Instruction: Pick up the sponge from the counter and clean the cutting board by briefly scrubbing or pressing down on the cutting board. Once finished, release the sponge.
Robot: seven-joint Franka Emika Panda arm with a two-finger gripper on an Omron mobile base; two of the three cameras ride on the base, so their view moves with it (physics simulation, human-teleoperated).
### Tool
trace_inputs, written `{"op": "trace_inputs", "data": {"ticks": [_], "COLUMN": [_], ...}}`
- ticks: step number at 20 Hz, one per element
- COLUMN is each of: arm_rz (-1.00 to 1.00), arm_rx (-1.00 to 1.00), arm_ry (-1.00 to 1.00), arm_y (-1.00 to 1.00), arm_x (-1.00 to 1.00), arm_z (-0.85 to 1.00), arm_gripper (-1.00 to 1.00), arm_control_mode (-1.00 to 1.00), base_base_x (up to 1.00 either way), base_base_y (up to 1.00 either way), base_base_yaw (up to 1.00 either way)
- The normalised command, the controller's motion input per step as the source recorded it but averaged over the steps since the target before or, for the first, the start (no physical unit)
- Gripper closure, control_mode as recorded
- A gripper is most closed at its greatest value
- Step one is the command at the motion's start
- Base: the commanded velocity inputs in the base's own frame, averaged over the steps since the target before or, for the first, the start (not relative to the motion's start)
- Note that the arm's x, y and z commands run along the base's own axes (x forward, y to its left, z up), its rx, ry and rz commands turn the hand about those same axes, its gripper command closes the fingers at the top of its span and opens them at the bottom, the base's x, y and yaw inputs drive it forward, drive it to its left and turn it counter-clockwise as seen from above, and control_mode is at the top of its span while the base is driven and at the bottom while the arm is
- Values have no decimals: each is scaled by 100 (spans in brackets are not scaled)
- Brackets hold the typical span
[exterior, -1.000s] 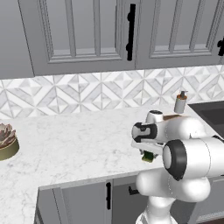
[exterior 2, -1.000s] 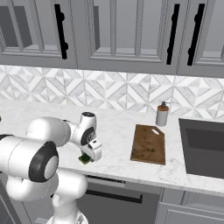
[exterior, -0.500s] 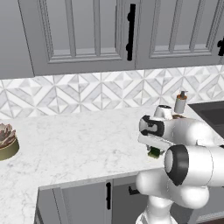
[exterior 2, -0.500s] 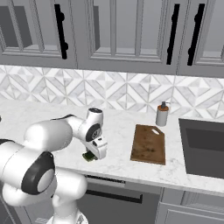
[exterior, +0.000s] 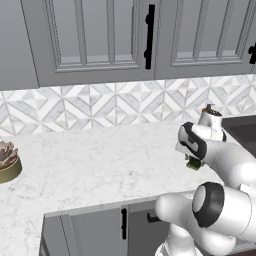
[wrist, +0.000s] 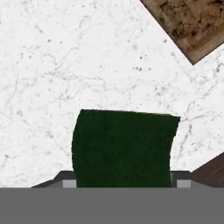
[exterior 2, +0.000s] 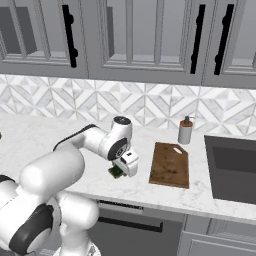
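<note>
Gripper: as the arm is reaching low over the worktop, we are seeing the gripper [exterior 2: 119, 171] clenched on the sponge [exterior 2: 116, 171], the dark green block sitting between its two finger tips in the hand view [wrist: 124, 148].
Sponge: we are locating it at the end of the white hand, just above or on the counter [exterior 2: 45, 140]; we cannot tell whether it is touching the marble. In the left base view we are seeing it as a small green patch [exterior: 194, 163] under the hand.
Gripper, left base view: we are finding it [exterior: 194, 161] at the right of the picture, back from the counter's front edge.
Cutting board: we are seeing the dark brown slab [exterior 2: 170, 164] lying flat on the counter, to the right of the sponge and apart from it. In the hand view one brown corner [wrist: 192, 24] is showing at the top right.
Counter, hand view: we are seeing white veined marble [wrist: 65, 65] around the sponge.
Soap bottle: we are noting a small pump bottle [exterior 2: 186, 131] standing upright behind the board, near the tiled backsplash [exterior 2: 150, 102].
Sink: we are seeing a dark basin [exterior 2: 232, 165] to the right of the board.
Plant: we are seeing a potted succulent [exterior: 7, 161] at the far left of the counter, well apart from the arm.
</note>
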Motion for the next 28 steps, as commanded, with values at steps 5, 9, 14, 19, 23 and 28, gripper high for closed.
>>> {"op": "trace_inputs", "data": {"ticks": [5,9,14,19,23,28], "arm_rz": [0,-5,-4,0,0,-1], "arm_rx": [0,0,2,3,0,-4], "arm_ry": [0,0,2,0,0,0], "arm_y": [-77,-72,-68,-40,-22,3], "arm_x": [15,24,19,25,28,5], "arm_z": [7,1,0,0,-4,-43], "arm_gripper": [100,100,100,100,100,100], "arm_control_mode": [-100,-100,-100,-100,-100,-100], "base_base_x": [0,0,0,0,0,0], "base_base_y": [0,0,0,0,0,0], "base_base_yaw": [0,0,0,0,0,0]}}
